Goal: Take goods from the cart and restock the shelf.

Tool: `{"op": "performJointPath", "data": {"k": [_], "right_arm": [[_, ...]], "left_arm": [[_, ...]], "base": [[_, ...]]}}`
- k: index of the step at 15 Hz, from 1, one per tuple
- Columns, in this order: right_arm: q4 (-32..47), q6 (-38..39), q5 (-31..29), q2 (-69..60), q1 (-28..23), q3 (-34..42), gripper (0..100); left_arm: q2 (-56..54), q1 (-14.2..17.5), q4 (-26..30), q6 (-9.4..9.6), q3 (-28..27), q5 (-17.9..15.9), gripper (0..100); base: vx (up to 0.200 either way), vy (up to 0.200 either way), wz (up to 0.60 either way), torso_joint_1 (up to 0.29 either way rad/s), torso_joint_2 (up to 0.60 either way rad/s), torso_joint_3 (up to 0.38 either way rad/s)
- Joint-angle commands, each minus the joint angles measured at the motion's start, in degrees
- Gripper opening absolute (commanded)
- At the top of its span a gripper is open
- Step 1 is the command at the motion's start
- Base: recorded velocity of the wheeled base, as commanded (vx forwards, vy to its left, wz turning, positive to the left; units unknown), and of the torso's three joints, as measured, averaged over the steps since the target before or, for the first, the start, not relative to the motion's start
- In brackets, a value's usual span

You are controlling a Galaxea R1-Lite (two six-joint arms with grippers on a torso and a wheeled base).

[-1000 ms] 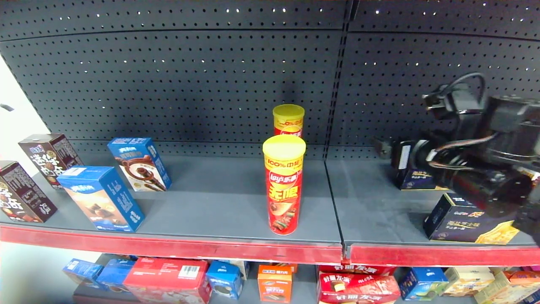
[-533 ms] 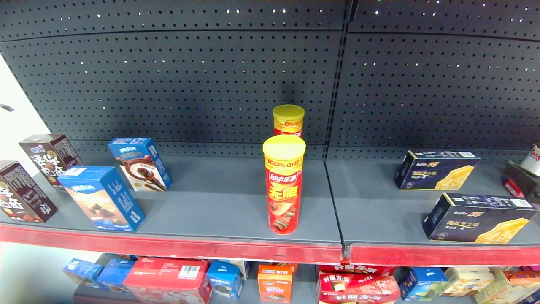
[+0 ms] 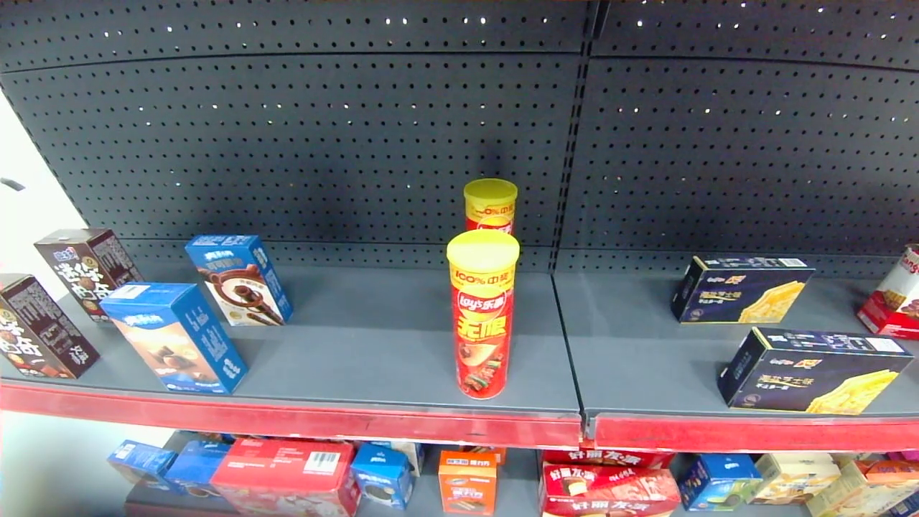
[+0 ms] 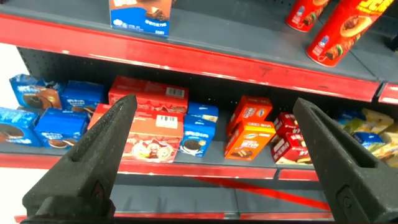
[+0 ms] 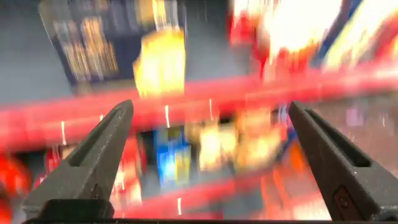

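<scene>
On the grey shelf (image 3: 373, 345) stand two red chip cans with yellow lids, one at the front (image 3: 482, 323) and one behind it (image 3: 490, 205). Two navy biscuit boxes (image 3: 811, 370) (image 3: 739, 289) sit on the right section. A red and white box (image 3: 894, 294) leans at the far right edge. My left gripper (image 4: 214, 102) is open and empty, below the shelf's red front strip (image 4: 186, 53), facing the lower shelf. My right gripper (image 5: 210, 107) is open and empty, in front of a red shelf edge (image 5: 186, 106) beneath a blurred navy box (image 5: 112, 43).
Two blue boxes (image 3: 174, 336) (image 3: 239, 278) and two brown boxes (image 3: 87, 271) (image 3: 39, 337) stand on the left section. The lower shelf holds a red carton (image 3: 287, 474), an orange box (image 3: 467, 481) and several small boxes. A black pegboard wall (image 3: 323, 143) backs the shelf.
The right arm, which stood in front of the navy boxes a second ago, has pulled out of the head view to the right. The red and white box now shows uncovered.
</scene>
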Motion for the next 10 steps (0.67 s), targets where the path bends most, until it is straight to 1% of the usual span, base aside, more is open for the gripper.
{"op": "performJointPath", "data": {"k": [1, 2, 3, 4, 5, 7, 8, 9, 10], "right_arm": [[4.38, 1.41, 6.93, -9.69, -1.64, 1.31, 100], [4.56, 1.32, 13.26, -9.69, -1.64, 1.22, 100], [5.08, 0.97, 17.39, -9.69, -1.64, 0.96, 100], [7.72, 0.79, 25.65, -9.69, -1.64, 0.26, 100], [8.78, 0.79, 30.83, -9.69, -1.64, -0.01, 100], [8.42, 0.09, 31.45, -9.69, -1.64, 0.17, 100], [8.34, 0.26, 31.19, -9.69, -1.64, 0.26, 100], [8.25, 0.26, 30.57, -9.69, -1.64, 0.26, 100], [8.25, -0.26, 29.25, -9.69, -1.64, 0.43, 100]], "left_arm": [[0.07, -0.10, -0.01, 1.37, 0.09, 0.02, 100], [0.07, -0.10, -0.01, 2.60, 0.09, 0.02, 100], [0.07, -0.36, -0.10, 3.40, 0.09, -0.07, 100], [0.07, -2.12, -0.62, 5.07, 0.18, -0.34, 100], [0.07, -2.38, -1.77, 5.86, 0.89, -2.18, 100], [0.07, -2.38, -4.23, 6.21, 1.76, -9.74, 100], [0.07, -2.56, -3.70, 7.00, 1.59, -12.90, 100], [0.07, -3.17, -3.61, 7.26, 1.50, -15.54, 100], [0.07, -3.79, -3.61, 7.53, 1.33, -17.47, 100]], "base": [[0.000, 0.000, 0.00, 0.000, 0.00, 0.000], [0.000, 0.000, 0.00, 0.000, 0.00, 0.000], [0.000, 0.000, 0.00, 0.000, 0.00, 0.000], [0.000, 0.000, 0.00, 0.000, 0.00, 0.000], [0.000, 0.000, 0.00, 0.000, 0.00, 0.000], [0.000, 0.000, 0.00, 0.000, 0.00, 0.000], [0.000, 0.000, 0.00, 0.000, 0.00, 0.000], [0.000, 0.000, 0.00, 0.000, 0.00, 0.000], [0.000, 0.000, 0.00, 0.000, 0.00, 0.000]]}}
